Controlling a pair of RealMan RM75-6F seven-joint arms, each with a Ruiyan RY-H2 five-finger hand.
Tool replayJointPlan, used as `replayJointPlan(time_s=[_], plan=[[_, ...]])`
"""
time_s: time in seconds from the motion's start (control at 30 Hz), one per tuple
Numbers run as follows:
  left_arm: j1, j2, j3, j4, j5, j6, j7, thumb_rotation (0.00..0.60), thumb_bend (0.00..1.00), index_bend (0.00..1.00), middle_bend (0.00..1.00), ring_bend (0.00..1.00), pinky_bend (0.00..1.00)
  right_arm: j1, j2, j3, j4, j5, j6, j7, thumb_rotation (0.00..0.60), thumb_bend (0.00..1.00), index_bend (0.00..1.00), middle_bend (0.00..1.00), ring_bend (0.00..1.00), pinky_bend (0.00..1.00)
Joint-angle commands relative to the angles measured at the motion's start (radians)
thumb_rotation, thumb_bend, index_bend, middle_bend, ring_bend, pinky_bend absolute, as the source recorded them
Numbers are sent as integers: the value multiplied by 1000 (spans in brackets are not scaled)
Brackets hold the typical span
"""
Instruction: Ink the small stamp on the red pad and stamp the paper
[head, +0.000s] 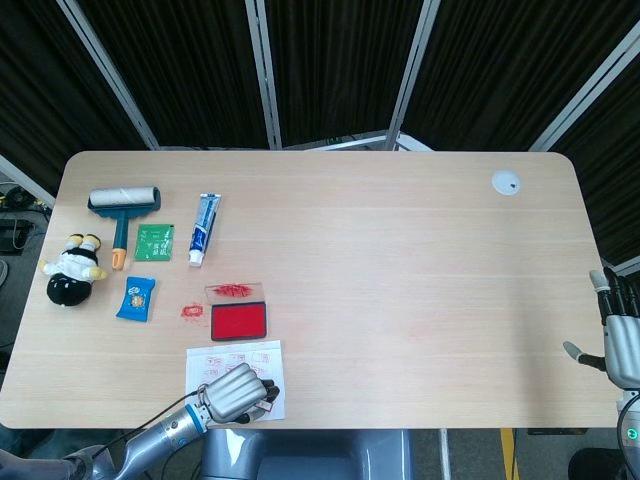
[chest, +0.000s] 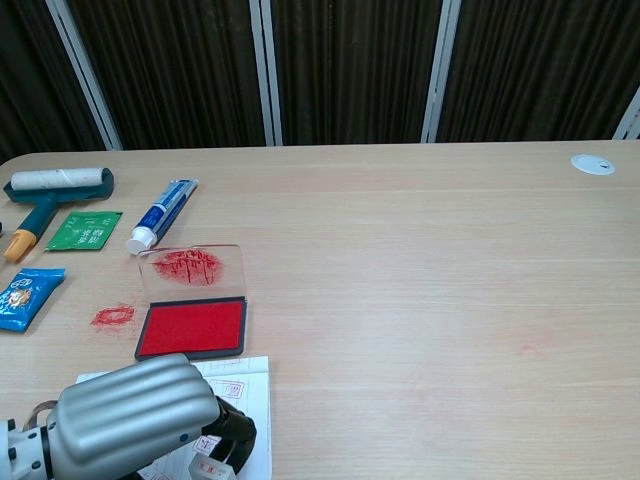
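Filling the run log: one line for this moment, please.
left hand: holds small white stamp over printed white paper sheet | open red ink pad: beyond paper | right hand: open, idle at table edge

The head view looks steeply down from high above, taking in the whole desk (head: 400, 260) from its near edge to the dark curtains at the frame's top. The chest view sits above the near edge, looking down at a slant across the surface, far closer. Both share the red pad (head: 239, 320) (chest: 192, 327) and the paper (head: 234, 358) (chest: 240, 385) toward their lower left.
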Motion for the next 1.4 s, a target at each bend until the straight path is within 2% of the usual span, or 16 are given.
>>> replayJointPlan(time_s=[0.03,0.5,0.93,1.13,1.4], plan=[[-1,-2,-1,2,-1,0,1,600,585,627,577,839,918,0,0,0,0,0,0,0,600,0,0,0,0,0],[-5,19,-9,-20,9,35,-15,600,585,627,577,838,918,0,0,0,1,-1,0,0,600,0,0,0,0,0],[-10,161,-14,-161,41,141,-97,600,585,629,577,839,918,-2,-2,-4,-8,-11,10,-16,600,0,0,0,0,0],[0,245,29,-177,86,189,-142,600,593,635,582,839,918,-3,-3,-8,-16,-20,17,-26,600,0,0,0,0,0],[52,272,107,-49,143,260,-211,600,595,633,582,838,918,-6,1,-9,-24,-29,25,-24,600,0,0,0,0,0]])
